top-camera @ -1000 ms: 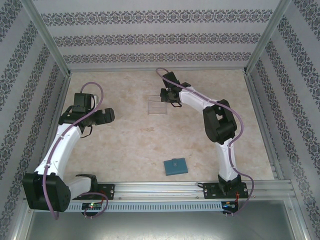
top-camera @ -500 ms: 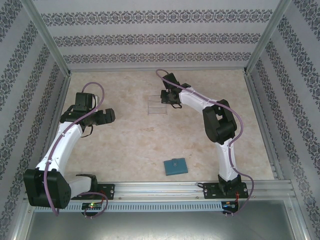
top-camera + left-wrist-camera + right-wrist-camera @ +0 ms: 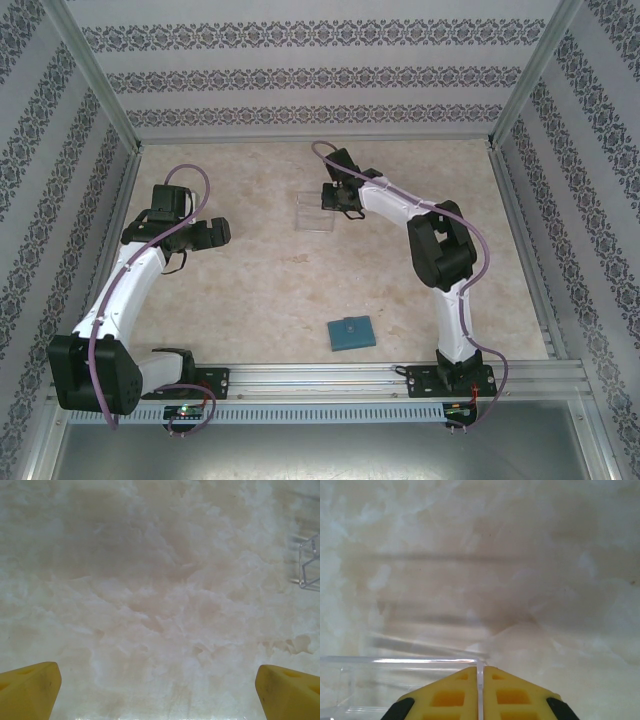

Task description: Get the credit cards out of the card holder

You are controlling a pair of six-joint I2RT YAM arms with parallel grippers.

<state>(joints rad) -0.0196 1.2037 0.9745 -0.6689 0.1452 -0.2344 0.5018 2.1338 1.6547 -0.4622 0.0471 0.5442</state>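
— Right jaws have closed since a second ago. On what?
— On a wall of the clear box. Left jaws hang spread over bare worktop; the card holder lies near the front edge, well apart from both.

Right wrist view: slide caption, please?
Right hand pinched shut on the clear box corner wall, marbled table beyond.

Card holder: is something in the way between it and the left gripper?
Nothing visible. Just table lies between the left gripper and the card holder. The clear box sits farther back, off that path.
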